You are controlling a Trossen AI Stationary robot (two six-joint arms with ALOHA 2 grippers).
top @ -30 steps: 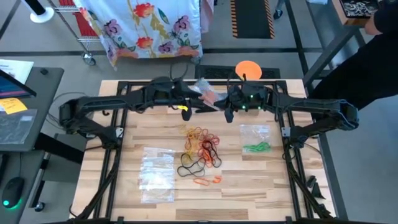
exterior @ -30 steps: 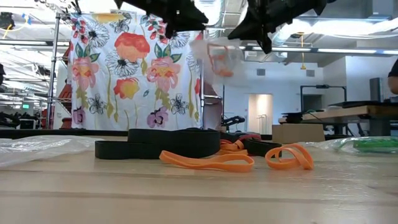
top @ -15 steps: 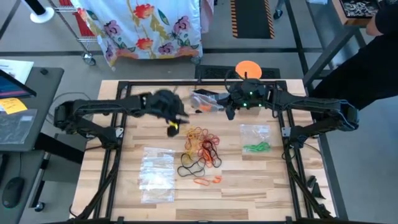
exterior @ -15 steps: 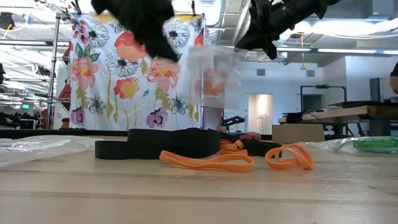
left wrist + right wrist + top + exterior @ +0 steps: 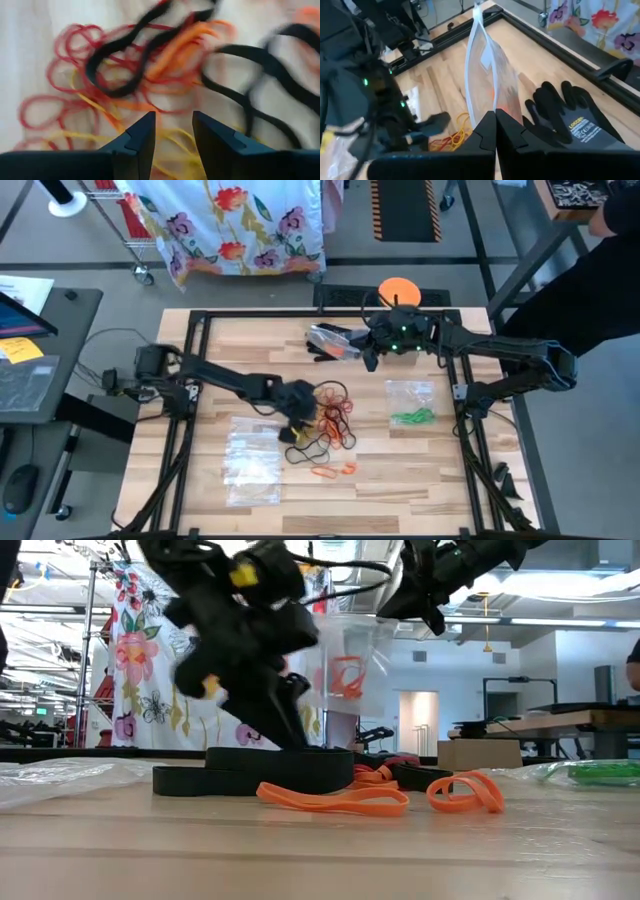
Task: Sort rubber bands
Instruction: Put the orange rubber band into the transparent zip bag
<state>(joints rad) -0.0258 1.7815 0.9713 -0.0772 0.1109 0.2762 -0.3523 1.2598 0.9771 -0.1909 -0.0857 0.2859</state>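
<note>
The rubber bands (image 5: 328, 420) lie in a loose pile of red, orange, yellow and black loops at the table's middle. My left gripper (image 5: 303, 418) (image 5: 173, 135) hovers open just over the pile's left side, slanting down, with nothing between its fingers. My right gripper (image 5: 368, 352) (image 5: 495, 131), above the far middle of the table, is shut on a clear plastic bag (image 5: 345, 660) that holds a few orange bands (image 5: 346, 676). A black glove (image 5: 570, 120) lies flat on the table beside that bag. My right gripper pinches the clear bag by one edge (image 5: 492, 107) between its two fingers. The bag is lifted clear of the table and hangs in the air, with the orange bands inside it.
A clear bag with green bands (image 5: 411, 408) lies right of the pile. Several clear bags (image 5: 252, 462) lie near the front left. Loose orange bands (image 5: 334, 470) and black bands (image 5: 305, 446) lie toward the near edge. A black frame (image 5: 190, 370) borders the wooden table.
My left gripper has swung away from the held bag, toward the table's near edge and steeply down, tipping its fingers downward until they stand over the pile. My right gripper has kept the bag in place.
</note>
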